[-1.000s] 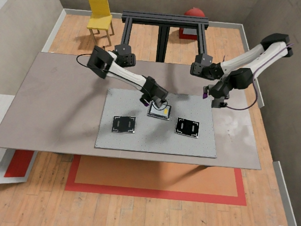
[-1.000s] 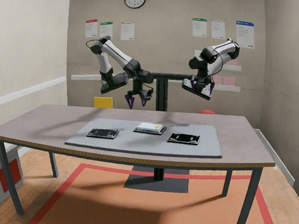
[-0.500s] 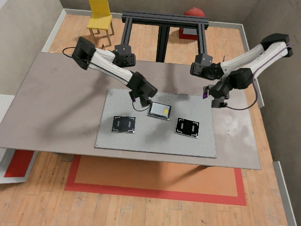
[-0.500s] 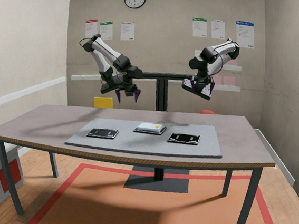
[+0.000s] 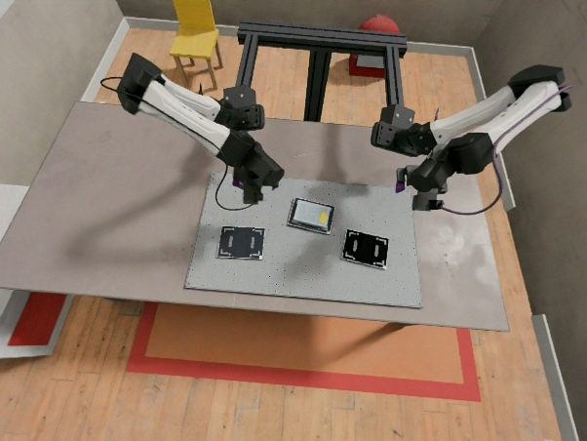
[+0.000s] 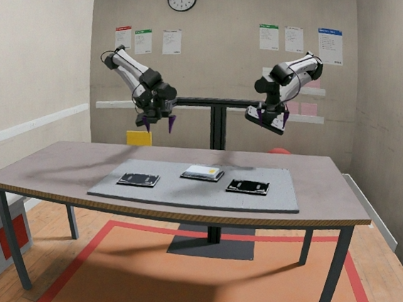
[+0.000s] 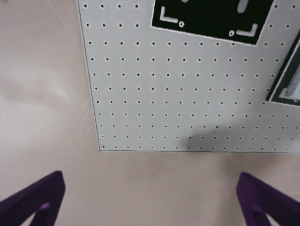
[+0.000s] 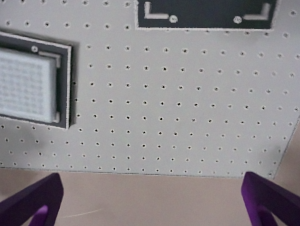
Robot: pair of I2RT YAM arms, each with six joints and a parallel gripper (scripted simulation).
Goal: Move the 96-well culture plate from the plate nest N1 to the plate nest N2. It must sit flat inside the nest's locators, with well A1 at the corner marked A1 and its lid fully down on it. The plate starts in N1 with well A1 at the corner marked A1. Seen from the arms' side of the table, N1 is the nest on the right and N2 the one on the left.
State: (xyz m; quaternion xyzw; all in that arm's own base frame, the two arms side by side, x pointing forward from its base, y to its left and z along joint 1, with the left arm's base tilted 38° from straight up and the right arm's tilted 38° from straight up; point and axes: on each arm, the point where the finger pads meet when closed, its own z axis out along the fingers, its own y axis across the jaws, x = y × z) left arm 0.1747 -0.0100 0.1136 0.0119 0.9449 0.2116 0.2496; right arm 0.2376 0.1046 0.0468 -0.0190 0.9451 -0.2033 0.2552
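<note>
I inspected the 96-well culture plate (image 5: 310, 215) (image 6: 202, 169) (image 7: 296, 87) (image 8: 25, 82) and found it seated in the middle nest (image 5: 309, 229) (image 6: 198, 177) (image 7: 277, 87) (image 8: 64, 85) of three, on the perforated board (image 5: 293, 273) (image 6: 188, 195) (image 7: 150, 110) (image 8: 150, 150). It appeared level, its pale top showing a yellow patch (image 5: 324, 218) (image 6: 212, 171) near one short end. The well grid showed faintly in my right wrist view, but the marking of well A1 and the full seating of the lid were too small to verify. I could not tell whether that nest was N1 or N2.

The nest on the arms' right (image 5: 241, 242) (image 6: 139, 179) (image 8: 205, 12) and the nest on the arms' left (image 5: 366, 249) (image 6: 248, 187) (image 7: 215, 20) each presented a dark face with two slots and pale corner locators.

My right gripper (image 5: 256, 185) (image 6: 159, 131) (image 8: 152, 181) was wide open, nothing between its purple fingers, raised above the board and apart from the plate. My left gripper (image 5: 421, 187) (image 6: 273, 126) (image 7: 151, 179) was likewise wide open and holding nothing, raised near the board's edge on the arms' left. The plate was in contact with neither gripper
</note>
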